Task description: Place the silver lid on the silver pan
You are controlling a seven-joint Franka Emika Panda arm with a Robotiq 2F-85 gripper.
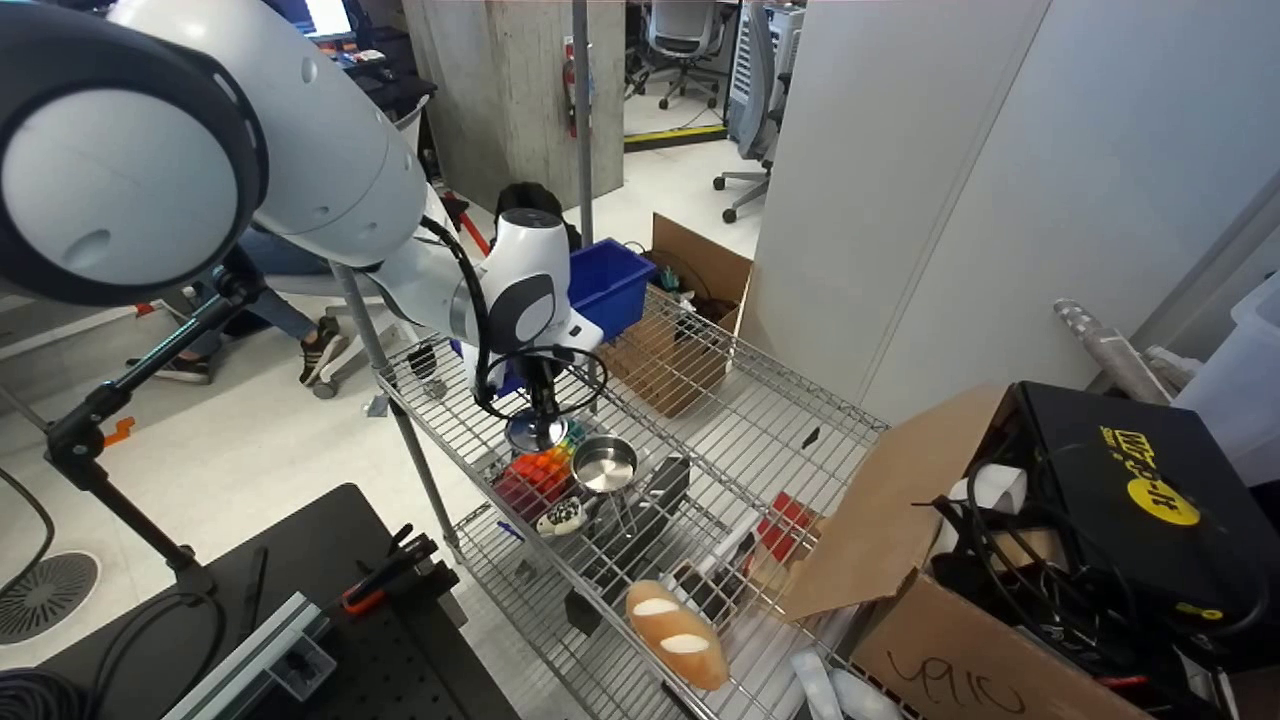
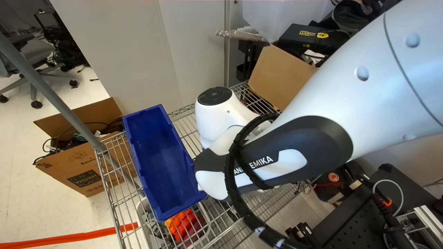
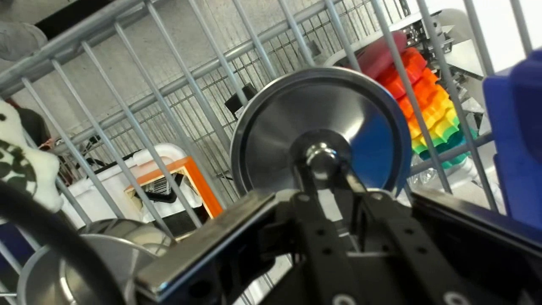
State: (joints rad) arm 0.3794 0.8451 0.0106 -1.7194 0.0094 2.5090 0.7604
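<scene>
The silver lid [image 3: 279,123] is a round shiny disc with a knob, in the middle of the wrist view. My gripper [image 3: 325,170] is shut on its knob. In an exterior view the lid [image 1: 533,432] rests on the wire shelf under the gripper [image 1: 541,400]. The silver pan [image 1: 605,464] stands open on the shelf beside the lid, apart from it. In the wrist view the pan [image 3: 46,271] is at the lower left, partly behind a black cable. The arm hides lid, pan and gripper in an exterior view.
A blue plastic bin [image 1: 612,290] stands on the wire shelf [image 1: 770,400] near the gripper; it also shows in the wrist view [image 3: 516,140]. A black-and-white toy [image 1: 561,517] lies beside the pan. A bread loaf [image 1: 678,635] and an open cardboard box [image 1: 900,500] are farther along.
</scene>
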